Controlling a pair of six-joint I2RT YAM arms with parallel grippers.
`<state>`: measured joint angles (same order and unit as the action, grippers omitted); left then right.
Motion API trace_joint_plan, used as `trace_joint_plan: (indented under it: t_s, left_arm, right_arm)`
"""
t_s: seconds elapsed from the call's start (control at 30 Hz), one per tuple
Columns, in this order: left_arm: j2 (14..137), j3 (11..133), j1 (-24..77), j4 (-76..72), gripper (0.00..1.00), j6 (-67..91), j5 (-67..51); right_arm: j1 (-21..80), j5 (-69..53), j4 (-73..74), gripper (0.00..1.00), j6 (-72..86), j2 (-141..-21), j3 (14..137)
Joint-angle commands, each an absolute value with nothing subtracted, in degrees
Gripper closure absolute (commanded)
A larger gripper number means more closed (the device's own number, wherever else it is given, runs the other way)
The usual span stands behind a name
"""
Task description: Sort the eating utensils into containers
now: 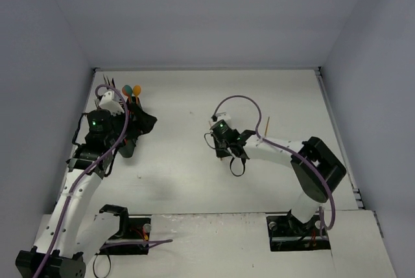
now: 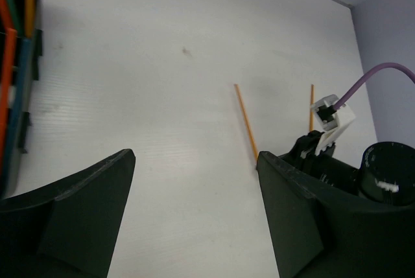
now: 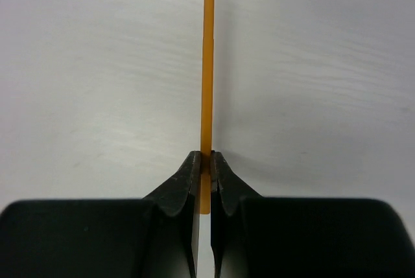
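Observation:
My right gripper [image 3: 205, 161] is shut on the end of a slim orange utensil handle [image 3: 207, 64] that is held just above the white table and runs straight away from the jaws. In the top view this gripper [image 1: 225, 153] is low at mid-table. A second orange utensil [image 1: 268, 124] lies just to its right, apart from it. The black mesh caddy [image 1: 134, 104] stands at the far left with teal and orange utensils [image 1: 131, 89] upright in it. My left gripper [image 2: 196, 158] is open and empty over bare table, beside the caddy [image 2: 24, 132]. Both orange utensils [image 2: 246, 122] show ahead of it.
Grey walls close in the table [image 1: 194, 96] on the left, back and right. The right arm's wrist with its purple cable [image 2: 382, 70] sits beyond my left gripper's right finger [image 2: 305, 213]. Both arm bases stand at the near edge.

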<state>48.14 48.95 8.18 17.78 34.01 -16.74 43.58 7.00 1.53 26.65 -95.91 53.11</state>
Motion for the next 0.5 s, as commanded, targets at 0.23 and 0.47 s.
trace_joint_plan:
  t_s: [0.23, 0.47]
  left_arm:
    - [51.8, 53.16, 20.25, 11.98, 0.22, 40.89, -14.2]
    - [51.79, 52.85, 22.93, 10.0, 0.31, 42.24, -10.36]
  right_arm:
    - [58.62, 3.51, -11.56, 1.0, 20.52, -82.92, 59.48]
    - [62.5, 2.73, -15.03, 1.0, 18.87, -81.59, 60.09]
